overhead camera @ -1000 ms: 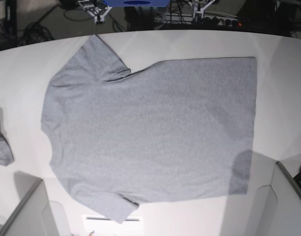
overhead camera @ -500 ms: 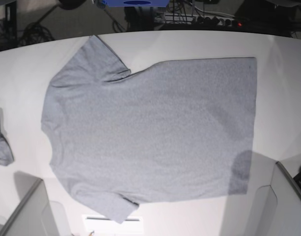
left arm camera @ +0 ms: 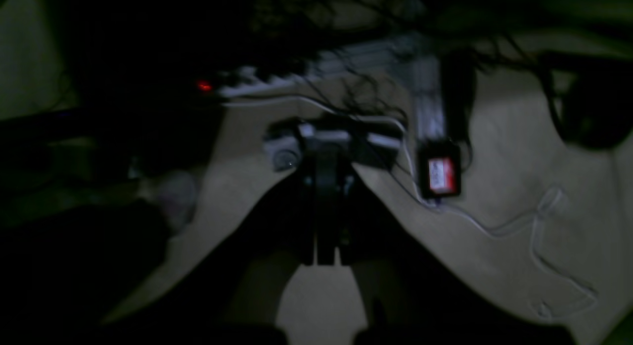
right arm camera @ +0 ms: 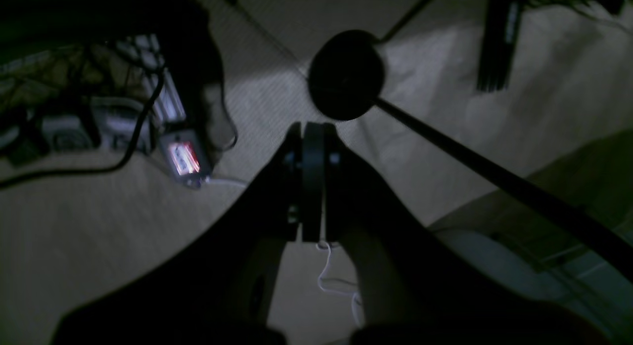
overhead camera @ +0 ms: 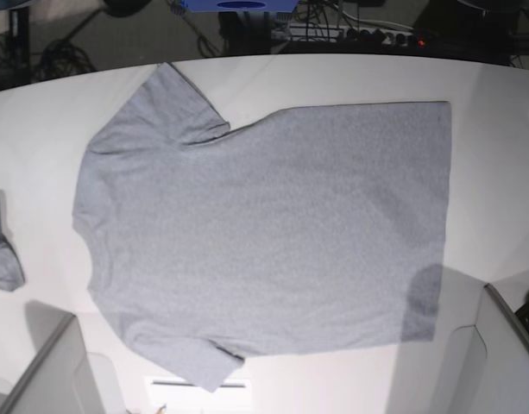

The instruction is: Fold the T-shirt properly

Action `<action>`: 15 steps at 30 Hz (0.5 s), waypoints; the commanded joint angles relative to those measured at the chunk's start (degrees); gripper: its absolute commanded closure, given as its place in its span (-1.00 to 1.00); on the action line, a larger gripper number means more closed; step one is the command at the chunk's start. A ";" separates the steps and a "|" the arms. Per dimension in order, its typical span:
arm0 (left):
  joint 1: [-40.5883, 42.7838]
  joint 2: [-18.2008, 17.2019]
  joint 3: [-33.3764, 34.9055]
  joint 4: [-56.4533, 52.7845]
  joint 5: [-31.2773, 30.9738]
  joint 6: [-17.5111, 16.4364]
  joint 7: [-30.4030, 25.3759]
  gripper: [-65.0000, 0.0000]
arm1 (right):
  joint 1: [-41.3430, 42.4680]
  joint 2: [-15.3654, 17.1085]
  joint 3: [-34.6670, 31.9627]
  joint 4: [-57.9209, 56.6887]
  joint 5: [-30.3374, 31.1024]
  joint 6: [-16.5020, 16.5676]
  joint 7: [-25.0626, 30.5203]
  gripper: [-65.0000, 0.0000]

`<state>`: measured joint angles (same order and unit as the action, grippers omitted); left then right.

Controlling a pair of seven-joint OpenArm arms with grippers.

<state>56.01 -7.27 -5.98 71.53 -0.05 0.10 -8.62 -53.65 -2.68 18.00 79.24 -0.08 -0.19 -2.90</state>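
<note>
The heather-grey T-shirt (overhead camera: pixel 264 228) lies spread flat on the white table (overhead camera: pixel 497 164) in the base view, plain side up, neck to the left, hem to the right, both short sleeves out. Neither arm shows in the base view. My left gripper (left arm camera: pixel 324 258) is shut, its dark fingers pressed together, hanging over a dim floor. In its own wrist view my right gripper (right arm camera: pixel 310 236) is likewise shut with nothing held, also above the floor. The T-shirt does not appear in either wrist view.
A small grey cloth piece (overhead camera: pixel 1 246) lies at the table's left edge. Grey panels (overhead camera: pixel 48 371) stand at both front corners. Power strips and cables (overhead camera: pixel 359 34) lie on the floor behind the table; a round black stand base (right arm camera: pixel 346 73) sits under the right wrist.
White gripper parts seen at the top edge of the base view a second ago have moved out of frame. The T-shirt has not moved.
</note>
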 commanded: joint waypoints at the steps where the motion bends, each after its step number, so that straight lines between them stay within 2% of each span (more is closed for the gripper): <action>1: 2.59 -0.25 -1.71 3.24 0.01 0.39 -1.00 1.00 | -1.34 -0.80 1.39 2.91 0.21 -0.21 1.01 1.00; 4: 6.54 -0.25 -4.88 11.68 0.01 0.39 -1.00 1.00 | -2.31 -2.73 3.32 8.80 0.21 -0.21 1.01 1.00; 8: 10.76 -0.16 -6.55 21.35 -1.22 0.39 -1.00 1.00 | -3.10 -3.34 3.50 15.92 0.21 -0.21 1.01 1.00; 11: 14.10 -0.34 -7.52 30.14 -9.48 0.39 -0.65 1.00 | -3.19 -3.43 3.41 20.76 0.21 -0.21 0.57 1.00; 13: 16.56 -0.78 -7.52 35.42 -13.97 0.39 -0.56 1.00 | -2.75 -3.43 3.41 24.19 0.21 -0.21 -2.16 1.00; 15: 18.32 -2.10 -7.52 39.90 -15.73 0.39 -0.92 1.00 | -1.08 -3.43 3.50 26.91 0.21 -0.21 -5.24 1.00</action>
<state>73.30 -9.26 -13.30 111.02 -15.49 0.19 -8.21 -54.13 -6.26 21.17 105.23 -0.10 -0.23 -9.80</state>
